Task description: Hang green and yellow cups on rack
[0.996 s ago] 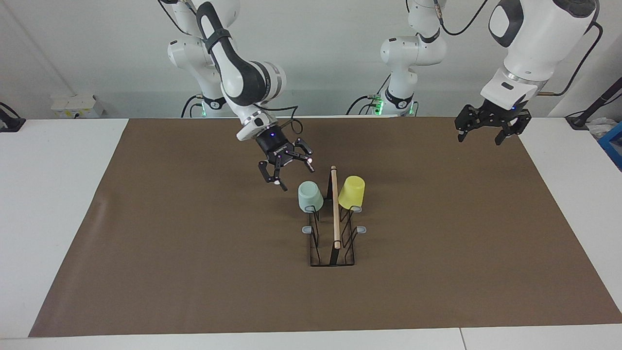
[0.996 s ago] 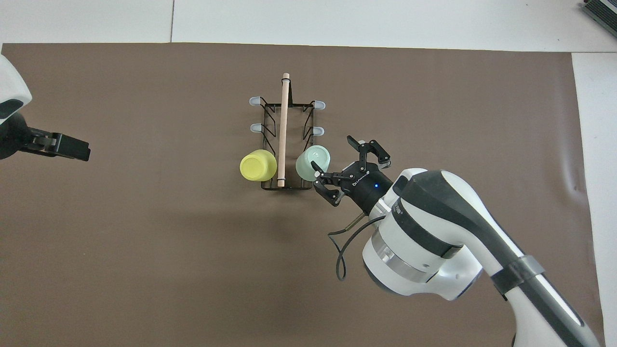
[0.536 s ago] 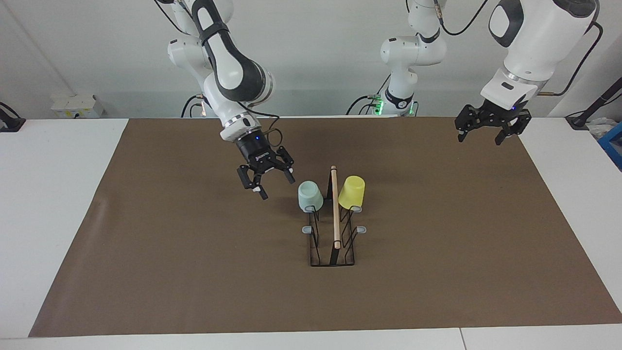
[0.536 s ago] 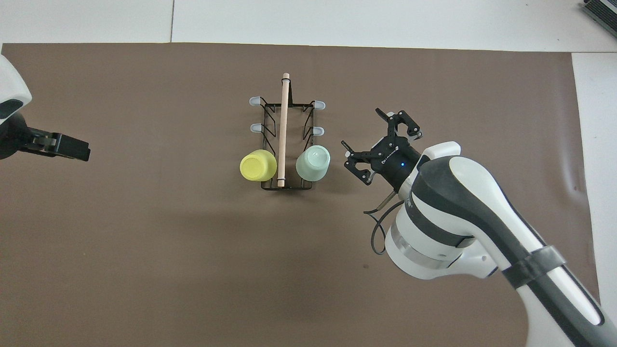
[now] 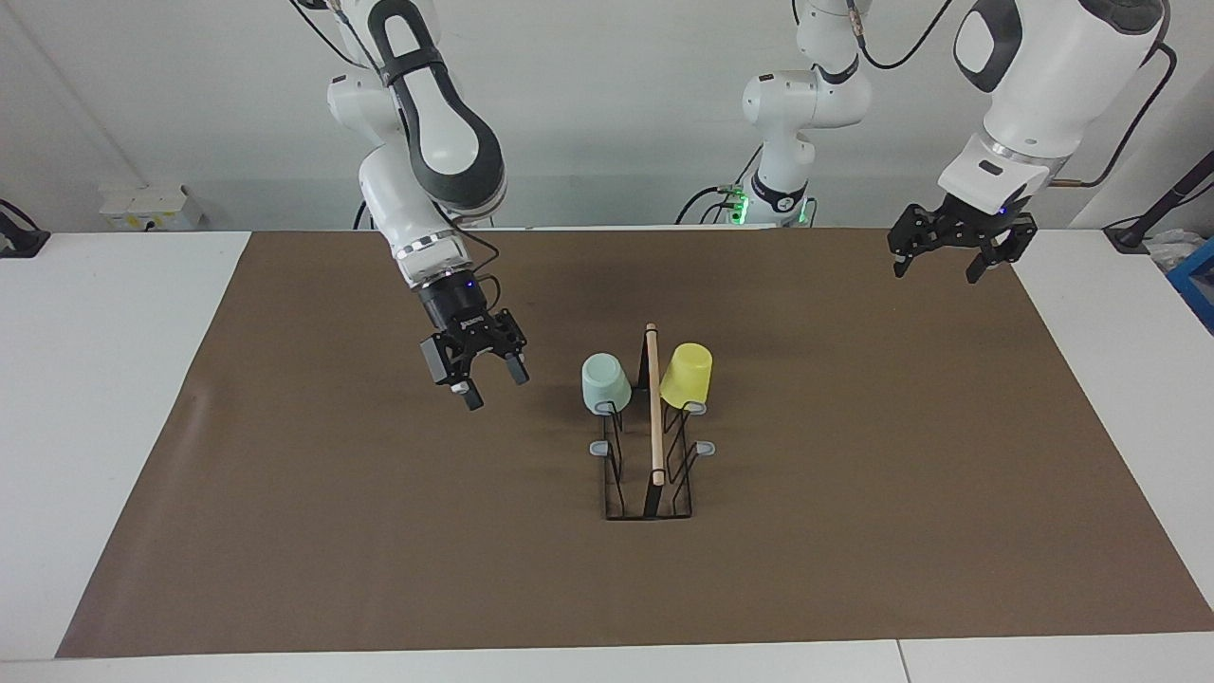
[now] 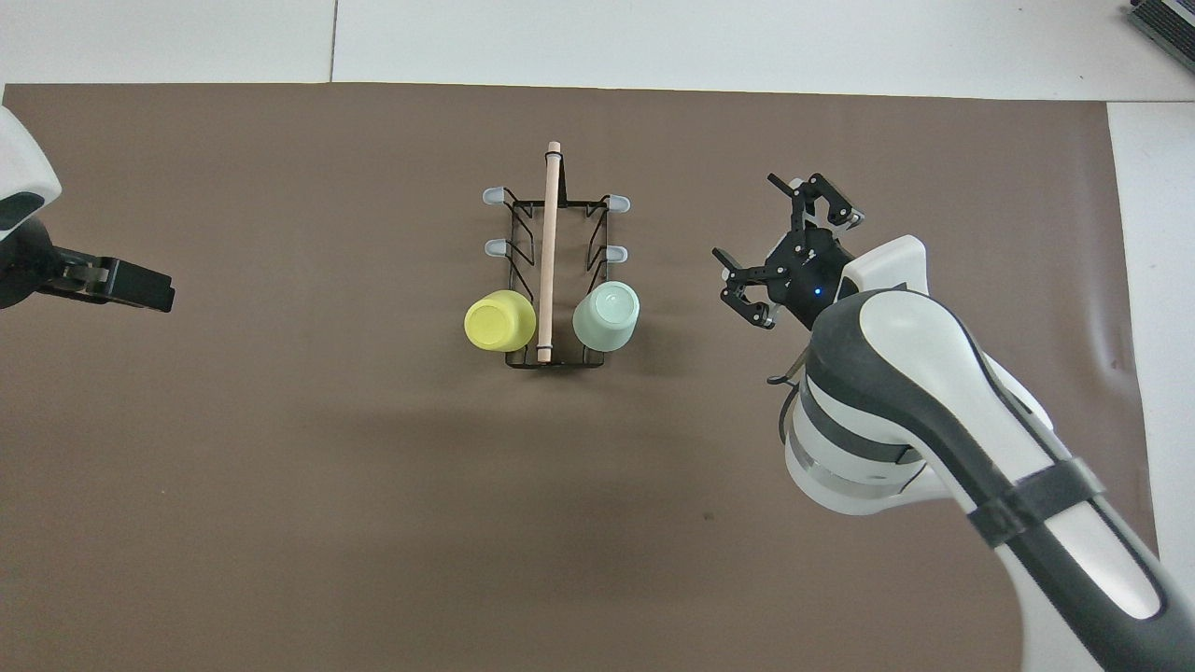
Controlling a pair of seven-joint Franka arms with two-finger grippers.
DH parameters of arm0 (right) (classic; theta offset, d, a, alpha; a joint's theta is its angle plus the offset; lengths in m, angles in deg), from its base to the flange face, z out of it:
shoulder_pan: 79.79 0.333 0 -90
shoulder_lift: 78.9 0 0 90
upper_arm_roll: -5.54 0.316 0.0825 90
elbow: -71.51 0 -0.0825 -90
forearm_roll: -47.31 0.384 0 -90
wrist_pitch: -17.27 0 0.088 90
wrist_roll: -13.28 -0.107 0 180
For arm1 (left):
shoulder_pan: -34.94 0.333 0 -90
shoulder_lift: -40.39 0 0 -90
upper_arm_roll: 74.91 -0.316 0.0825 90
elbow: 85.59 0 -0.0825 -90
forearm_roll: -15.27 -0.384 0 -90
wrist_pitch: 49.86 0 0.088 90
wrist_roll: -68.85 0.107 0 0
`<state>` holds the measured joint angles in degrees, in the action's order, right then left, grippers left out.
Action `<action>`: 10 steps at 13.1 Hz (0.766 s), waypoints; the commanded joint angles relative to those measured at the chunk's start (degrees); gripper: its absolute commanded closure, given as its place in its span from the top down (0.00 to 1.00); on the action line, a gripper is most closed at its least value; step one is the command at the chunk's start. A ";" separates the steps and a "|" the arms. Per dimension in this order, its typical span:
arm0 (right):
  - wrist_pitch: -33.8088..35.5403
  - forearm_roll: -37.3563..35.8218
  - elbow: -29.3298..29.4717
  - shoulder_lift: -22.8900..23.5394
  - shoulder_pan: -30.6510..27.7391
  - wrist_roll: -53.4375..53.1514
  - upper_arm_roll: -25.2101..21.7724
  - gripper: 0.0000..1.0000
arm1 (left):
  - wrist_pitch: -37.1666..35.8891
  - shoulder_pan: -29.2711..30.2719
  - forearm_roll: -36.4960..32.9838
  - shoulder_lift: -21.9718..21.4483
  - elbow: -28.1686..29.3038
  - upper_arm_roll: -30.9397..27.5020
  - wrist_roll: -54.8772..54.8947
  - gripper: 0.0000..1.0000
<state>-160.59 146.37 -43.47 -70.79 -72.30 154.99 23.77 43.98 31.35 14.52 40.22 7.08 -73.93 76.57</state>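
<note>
The rack (image 5: 654, 417) (image 6: 549, 252), black wire with a wooden rod on top, stands mid-table. Both cups hang upside down on its two prongs nearest the robots. The green cup (image 5: 605, 382) (image 6: 607, 315) is on the side toward the right arm, and the yellow cup (image 5: 687, 375) (image 6: 499, 320) is on the side toward the left arm. My right gripper (image 5: 495, 386) (image 6: 750, 222) hovers open and empty over the mat beside the rack, clear of the green cup. Over the mat's side at its own end, my left gripper (image 5: 937, 268) (image 6: 140, 285) waits open and empty.
A brown mat (image 5: 285, 493) covers most of the white table. The rack's other prongs (image 5: 599, 448) are bare. A small white box (image 5: 152, 207) sits at the right arm's end and a blue bin (image 5: 1197, 285) at the left arm's end.
My right gripper, open throughout, has drawn back from the green cup toward the right arm's end of the table. The cups, rack and left arm have not moved.
</note>
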 commanded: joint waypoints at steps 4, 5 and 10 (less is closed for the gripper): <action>0.68 -7.03 0.28 -0.20 -1.95 1.46 0.67 1.00 | -0.59 -0.63 0.66 -0.53 0.41 -0.80 0.20 1.00; 0.76 -8.26 0.20 0.15 -2.56 1.98 0.49 1.00 | -0.59 -0.63 0.66 -0.53 0.41 -0.80 0.28 1.00; 3.57 -17.83 -1.56 -0.20 -6.17 4.80 0.41 1.00 | -0.59 -0.63 0.66 -0.53 0.32 -0.80 0.28 1.00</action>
<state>-158.07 132.50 -43.94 -70.58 -77.70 159.38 23.70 43.97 31.35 14.52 40.22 7.08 -73.93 76.57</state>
